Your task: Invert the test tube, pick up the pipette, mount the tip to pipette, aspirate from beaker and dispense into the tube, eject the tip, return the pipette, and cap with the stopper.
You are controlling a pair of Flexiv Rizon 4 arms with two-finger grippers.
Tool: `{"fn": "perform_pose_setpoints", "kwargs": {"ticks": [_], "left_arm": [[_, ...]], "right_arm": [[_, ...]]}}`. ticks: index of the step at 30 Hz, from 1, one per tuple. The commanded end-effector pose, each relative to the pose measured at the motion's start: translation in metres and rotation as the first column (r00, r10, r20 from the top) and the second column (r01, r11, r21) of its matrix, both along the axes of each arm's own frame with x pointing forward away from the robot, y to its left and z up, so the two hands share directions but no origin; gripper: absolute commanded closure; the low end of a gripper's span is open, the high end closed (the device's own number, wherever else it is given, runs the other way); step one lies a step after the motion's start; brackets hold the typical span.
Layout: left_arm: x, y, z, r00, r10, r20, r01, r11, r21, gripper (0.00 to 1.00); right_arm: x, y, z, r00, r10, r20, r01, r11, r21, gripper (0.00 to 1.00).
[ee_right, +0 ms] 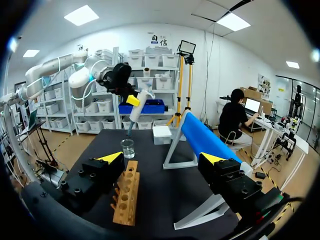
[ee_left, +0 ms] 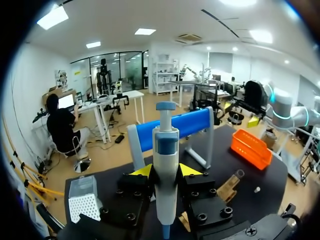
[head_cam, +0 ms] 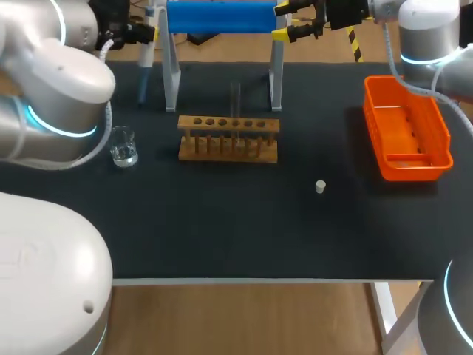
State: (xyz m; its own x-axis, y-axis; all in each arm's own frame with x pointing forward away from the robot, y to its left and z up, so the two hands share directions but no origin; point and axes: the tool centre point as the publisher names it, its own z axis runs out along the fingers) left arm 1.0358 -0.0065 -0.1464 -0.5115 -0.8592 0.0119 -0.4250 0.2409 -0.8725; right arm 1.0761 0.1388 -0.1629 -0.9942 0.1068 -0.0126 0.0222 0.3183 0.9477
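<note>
Left tool (ee_left: 165,170) is clamped on the white and blue plastic pipette (ee_left: 165,150) at its smooth cylindrical body. Long axis is near upright, with the thin blue tip end pointing down. The small clear glass beaker (head_cam: 123,147) with a little liquid sits on the black matte counter (head_cam: 222,237) at the left, under the tip and slightly toward the robot; exact offset unclear. Left arm is the nearer one; the likely next move is returning the pipette to the stand. The clear glass test tube (head_cam: 235,100) stands upright in the wooden rack (head_cam: 228,140). Right tool (ee_right: 163,158) is spread wide and empty, well apart from the beaker.
</note>
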Motion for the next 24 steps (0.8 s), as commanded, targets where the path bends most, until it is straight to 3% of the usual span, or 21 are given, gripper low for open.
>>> {"fn": "perform_pose_setpoints", "kwargs": {"ticks": [1,24], "left_arm": [[0.014,-0.011,-0.005,0.999,0.046,0.006,-0.046,0.999,0.026,1.0],[0.063,-0.031,-0.012,0.981,0.19,0.038,-0.192,0.98,0.055,1.0]], "right_arm": [[0.001,-0.001,0.001,1.0,0.005,-0.003,-0.005,1.0,-0.004,0.0],[0.001,-0.001,0.001,1.0,0.005,-0.003,-0.005,1.0,-0.004,0.0]]}}
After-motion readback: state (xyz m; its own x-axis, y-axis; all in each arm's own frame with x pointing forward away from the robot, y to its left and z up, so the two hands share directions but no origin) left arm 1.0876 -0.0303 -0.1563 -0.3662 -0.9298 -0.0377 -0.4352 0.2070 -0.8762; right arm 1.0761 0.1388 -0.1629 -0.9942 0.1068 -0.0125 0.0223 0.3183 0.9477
